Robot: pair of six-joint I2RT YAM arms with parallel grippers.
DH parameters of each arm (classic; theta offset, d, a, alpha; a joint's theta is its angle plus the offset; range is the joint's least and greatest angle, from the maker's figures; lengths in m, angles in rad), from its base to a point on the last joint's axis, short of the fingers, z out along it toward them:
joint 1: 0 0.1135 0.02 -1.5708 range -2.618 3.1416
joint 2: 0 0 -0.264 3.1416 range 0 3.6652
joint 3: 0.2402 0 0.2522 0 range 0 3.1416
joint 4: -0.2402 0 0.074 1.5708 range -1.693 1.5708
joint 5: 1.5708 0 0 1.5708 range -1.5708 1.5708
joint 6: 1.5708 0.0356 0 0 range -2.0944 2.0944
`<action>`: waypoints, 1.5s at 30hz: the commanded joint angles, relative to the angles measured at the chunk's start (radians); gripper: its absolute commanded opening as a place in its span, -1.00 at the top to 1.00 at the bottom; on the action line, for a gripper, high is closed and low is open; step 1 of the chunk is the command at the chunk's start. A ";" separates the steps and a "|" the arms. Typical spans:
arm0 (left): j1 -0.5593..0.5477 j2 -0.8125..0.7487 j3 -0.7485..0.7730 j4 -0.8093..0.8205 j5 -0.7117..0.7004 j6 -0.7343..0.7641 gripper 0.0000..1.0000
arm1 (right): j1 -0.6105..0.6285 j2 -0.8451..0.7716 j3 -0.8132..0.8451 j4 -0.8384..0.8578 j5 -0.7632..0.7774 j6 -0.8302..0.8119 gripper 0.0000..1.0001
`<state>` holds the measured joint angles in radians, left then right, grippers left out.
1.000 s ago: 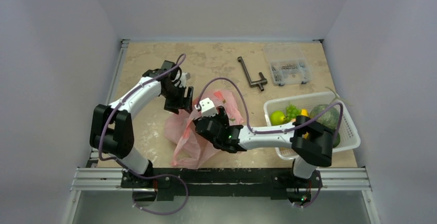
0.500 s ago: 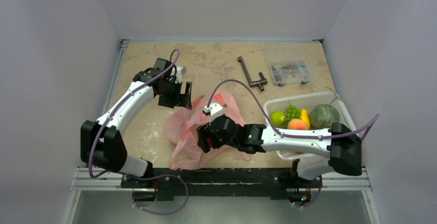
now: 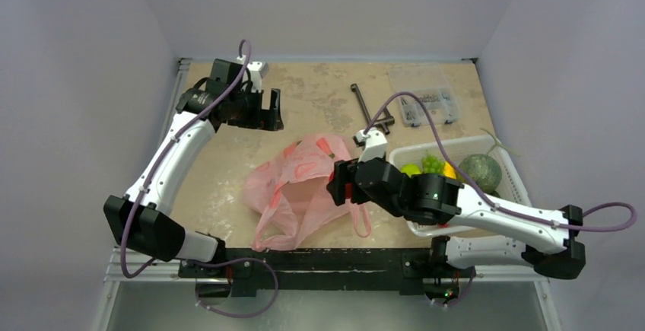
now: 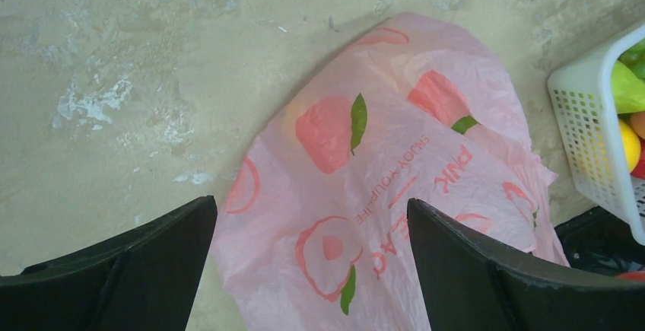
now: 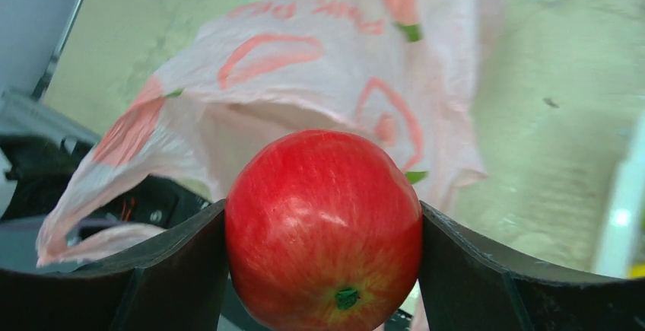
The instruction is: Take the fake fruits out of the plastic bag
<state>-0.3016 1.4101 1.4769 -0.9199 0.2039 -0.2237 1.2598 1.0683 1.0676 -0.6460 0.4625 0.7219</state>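
Note:
The pink plastic bag (image 3: 300,186) lies slack on the table; it also shows in the left wrist view (image 4: 380,171) and the right wrist view (image 5: 327,57). My right gripper (image 3: 340,185) is just right of the bag, raised, and shut on a glossy red apple (image 5: 323,228). My left gripper (image 3: 272,110) is open and empty, up behind the bag; its jaws stand wide above the film (image 4: 312,262). The lime-green apple (image 3: 411,170), grape bunch (image 3: 432,163) and green melon (image 3: 480,171) lie in the white lattice basket (image 3: 511,194). The peach is hidden.
The basket stands at the right edge, its corner showing in the left wrist view (image 4: 589,141). A clear small-parts box (image 3: 426,103) and a dark metal tool (image 3: 371,112) lie at the back right. Side walls close in the table.
My right gripper has come out of the bag to the right with the red apple. My left gripper has lifted away from the bag's edge toward the back left. The bag is still partly open.

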 commanded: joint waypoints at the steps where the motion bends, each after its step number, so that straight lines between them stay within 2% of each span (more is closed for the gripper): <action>1: -0.002 -0.003 -0.082 0.038 -0.039 0.035 -0.92 | -0.050 -0.053 0.100 -0.238 0.306 0.132 1.00; 3: -0.002 -0.010 -0.125 0.057 -0.012 0.030 -0.91 | -0.156 -0.068 0.106 -0.308 0.349 0.167 1.00; 9: -0.024 -0.040 -0.160 0.070 0.014 0.029 -0.90 | -0.599 -0.109 0.059 -0.327 0.340 0.184 1.00; 13: -0.036 -0.036 -0.159 0.066 0.019 0.030 -0.89 | -0.884 -0.080 0.022 -0.326 0.259 0.194 1.00; 18: -0.038 -0.036 -0.161 0.065 0.021 0.030 -0.89 | -1.085 -0.161 -0.089 -0.258 0.211 0.217 1.00; 19: -0.041 -0.037 -0.162 0.066 0.021 0.032 -0.89 | -1.130 -0.180 -0.115 -0.248 0.204 0.216 0.94; 21: -0.043 -0.037 -0.165 0.068 0.015 0.033 -0.89 | -1.227 -0.212 -0.158 -0.249 0.185 0.226 0.69; 23: -0.045 -0.036 -0.166 0.067 0.007 0.034 -0.89 | -1.299 -0.251 -0.193 -0.274 0.160 0.259 0.64; 25: -0.045 -0.034 -0.164 0.065 0.006 0.034 -0.89 | -1.339 -0.308 -0.218 -0.278 0.139 0.285 0.55; 27: -0.045 -0.037 -0.164 0.064 0.010 0.034 -0.89 | -1.351 -0.345 -0.238 -0.286 0.130 0.300 0.55; 30: -0.045 -0.039 -0.164 0.064 0.013 0.035 -0.89 | -1.354 -0.337 -0.264 -0.310 0.111 0.338 0.52; 32: -0.045 -0.039 -0.163 0.065 0.014 0.035 -0.89 | -1.354 -0.317 -0.282 -0.304 0.082 0.347 0.42; 37: -0.045 -0.042 -0.164 0.064 0.017 0.035 -0.89 | -1.356 -0.321 -0.297 -0.296 0.036 0.340 -0.26; 41: -0.044 -0.046 -0.162 0.064 0.018 0.035 -0.89 | -1.355 -0.334 -0.296 -0.301 0.034 0.324 -0.72; 43: -0.045 -0.047 -0.164 0.066 0.017 0.035 -0.89 | -1.356 -0.328 -0.269 -0.331 0.043 0.302 -0.90; 45: -0.045 -0.042 -0.163 0.066 0.021 0.034 -0.89 | -1.355 -0.332 -0.244 -0.350 0.052 0.275 -0.97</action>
<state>-0.3428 1.3949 1.3148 -0.8803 0.2089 -0.2131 -0.0921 0.7444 0.7662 -0.9585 0.5022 1.0286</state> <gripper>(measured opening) 0.946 0.970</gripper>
